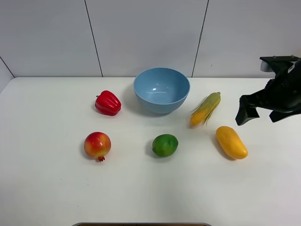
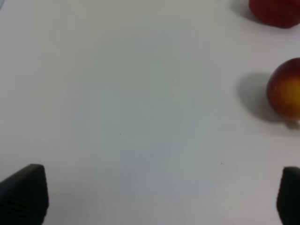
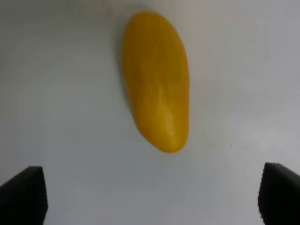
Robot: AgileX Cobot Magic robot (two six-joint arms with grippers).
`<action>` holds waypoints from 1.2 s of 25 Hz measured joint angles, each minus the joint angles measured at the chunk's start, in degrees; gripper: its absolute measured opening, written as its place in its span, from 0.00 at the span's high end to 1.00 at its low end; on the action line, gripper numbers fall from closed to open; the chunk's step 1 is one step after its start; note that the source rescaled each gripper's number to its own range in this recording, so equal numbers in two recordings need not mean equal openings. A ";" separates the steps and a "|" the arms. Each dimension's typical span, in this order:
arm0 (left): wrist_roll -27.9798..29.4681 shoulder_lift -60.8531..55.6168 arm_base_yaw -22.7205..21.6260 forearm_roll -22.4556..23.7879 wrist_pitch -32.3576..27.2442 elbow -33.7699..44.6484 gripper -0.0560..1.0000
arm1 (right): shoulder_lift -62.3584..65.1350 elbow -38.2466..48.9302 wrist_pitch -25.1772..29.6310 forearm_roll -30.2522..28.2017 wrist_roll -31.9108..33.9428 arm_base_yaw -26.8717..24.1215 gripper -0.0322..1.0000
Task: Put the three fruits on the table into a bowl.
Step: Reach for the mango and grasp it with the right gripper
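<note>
The light blue bowl [image 1: 161, 89] stands at the back middle of the white table [image 1: 47, 188]. In a row in front of it lie the pomegranate [image 1: 97, 145], the lime [image 1: 165, 145] and the mango [image 1: 231, 142]. My right gripper [image 1: 261, 115] hovers open behind and to the right of the mango, holding nothing. In the right wrist view the mango [image 3: 157, 79] lies ahead of the open right gripper [image 3: 150, 197]. My left gripper [image 2: 157, 197] is open over bare table, with the pomegranate [image 2: 286, 91] off to one side. The left arm is outside the high view.
A red bell pepper [image 1: 107, 103] sits left of the bowl, and its edge shows in the left wrist view [image 2: 276, 11]. A corn cob [image 1: 205, 108] lies right of the bowl, between it and my right gripper.
</note>
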State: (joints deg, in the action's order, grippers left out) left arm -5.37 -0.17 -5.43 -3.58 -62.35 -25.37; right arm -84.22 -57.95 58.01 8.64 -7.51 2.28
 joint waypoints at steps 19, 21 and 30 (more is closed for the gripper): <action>-0.07 0.00 0.00 0.00 0.00 0.00 0.00 | -16.74 -0.04 -7.75 0.76 -2.42 0.00 0.23; -0.07 0.00 0.00 0.00 0.00 0.00 0.00 | -18.38 -0.04 -8.26 0.76 -2.70 0.00 0.23; -0.01 0.00 0.00 0.00 0.00 0.00 0.00 | -23.46 -0.04 -12.81 0.83 -4.43 0.00 0.23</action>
State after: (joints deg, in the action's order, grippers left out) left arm -5.38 -0.17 -5.43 -3.58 -62.35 -25.37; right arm -107.68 -57.99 45.20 9.47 -11.94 2.28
